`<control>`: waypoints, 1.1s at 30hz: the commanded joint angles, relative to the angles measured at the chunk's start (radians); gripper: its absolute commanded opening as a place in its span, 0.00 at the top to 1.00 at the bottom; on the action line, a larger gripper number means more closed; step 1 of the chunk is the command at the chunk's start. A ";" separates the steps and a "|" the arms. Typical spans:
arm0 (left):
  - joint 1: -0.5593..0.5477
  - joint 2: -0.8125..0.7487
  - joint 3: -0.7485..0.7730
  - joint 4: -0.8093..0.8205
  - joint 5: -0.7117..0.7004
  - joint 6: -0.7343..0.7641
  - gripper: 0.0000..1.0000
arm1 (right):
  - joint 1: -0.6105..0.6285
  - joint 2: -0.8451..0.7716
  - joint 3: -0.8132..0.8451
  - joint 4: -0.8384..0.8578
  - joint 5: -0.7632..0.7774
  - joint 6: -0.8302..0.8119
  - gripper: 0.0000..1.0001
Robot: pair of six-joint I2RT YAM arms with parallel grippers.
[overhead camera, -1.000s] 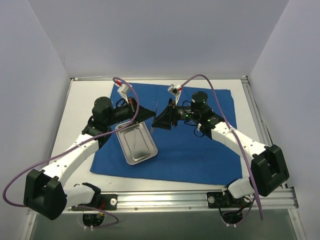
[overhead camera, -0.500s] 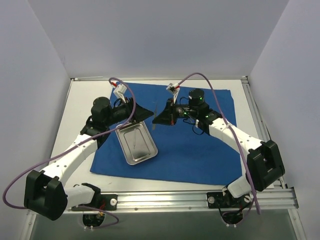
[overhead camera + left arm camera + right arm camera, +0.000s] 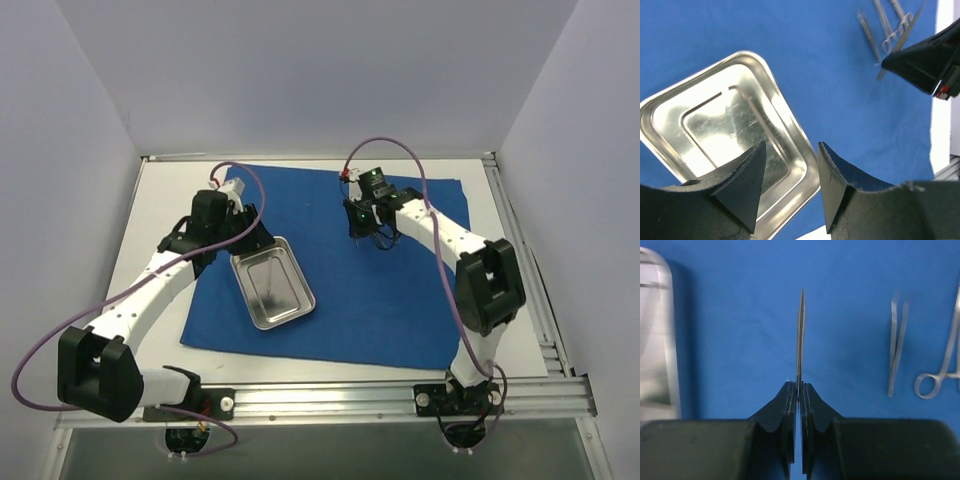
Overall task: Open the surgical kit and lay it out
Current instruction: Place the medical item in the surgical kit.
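left pincer hangs at the far end of the steel tray, which sits on the spread blue wrap on the table; right pincer is over mid-cloth, well apart from it. from the left wrist, the fingers stand apart with nothing between them, the tray below. from the right wrist, the fingers are clamped on a thin flat metal instrument seen edge-on; tweezers and ring-handled forceps lie on the wrap beside it.
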 commanded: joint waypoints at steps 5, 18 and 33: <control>0.005 0.071 0.047 -0.101 -0.027 0.035 0.49 | 0.070 0.169 0.173 -0.226 0.383 -0.104 1.00; 0.008 0.226 0.108 -0.202 -0.044 0.018 0.55 | 0.094 0.310 0.242 -0.275 0.524 -0.174 1.00; 0.009 0.264 0.127 -0.210 -0.003 0.034 0.55 | 0.100 0.384 0.277 -0.283 0.524 -0.181 0.93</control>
